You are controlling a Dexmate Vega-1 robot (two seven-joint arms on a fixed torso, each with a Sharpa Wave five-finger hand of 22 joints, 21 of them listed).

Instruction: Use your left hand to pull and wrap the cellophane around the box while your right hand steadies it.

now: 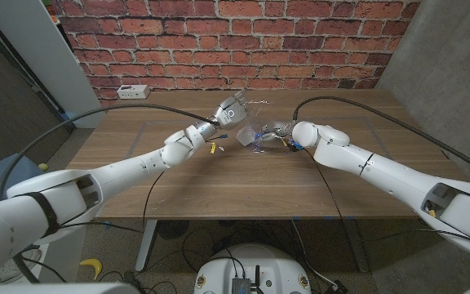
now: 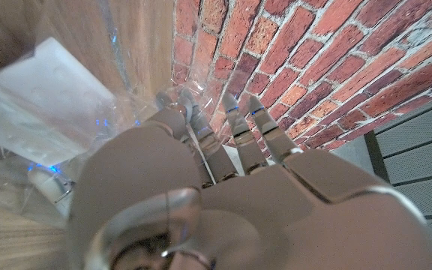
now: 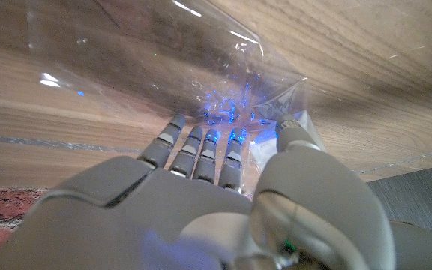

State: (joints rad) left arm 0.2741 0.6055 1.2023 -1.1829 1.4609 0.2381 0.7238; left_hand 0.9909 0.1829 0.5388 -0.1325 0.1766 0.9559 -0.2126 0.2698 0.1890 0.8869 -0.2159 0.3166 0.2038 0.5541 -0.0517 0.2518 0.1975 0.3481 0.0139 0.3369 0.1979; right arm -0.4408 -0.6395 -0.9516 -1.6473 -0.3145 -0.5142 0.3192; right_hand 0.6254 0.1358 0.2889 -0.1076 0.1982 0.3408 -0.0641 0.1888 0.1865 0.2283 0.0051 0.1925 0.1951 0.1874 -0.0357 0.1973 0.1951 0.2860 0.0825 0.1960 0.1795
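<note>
A robot lab or test room is shown. A red brick wall is seen beyond the hands, a wooden table under them, a white power strip and loose cables nearby.

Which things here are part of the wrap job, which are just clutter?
Job:
- clear crinkled cellophane sheet
- pale box under the film
- left hand, gripping the film
- right hand, on the wrapped box

Lying about:
- white power strip by the brick wall
- small yellow tag hanging from the left arm's cable
</note>
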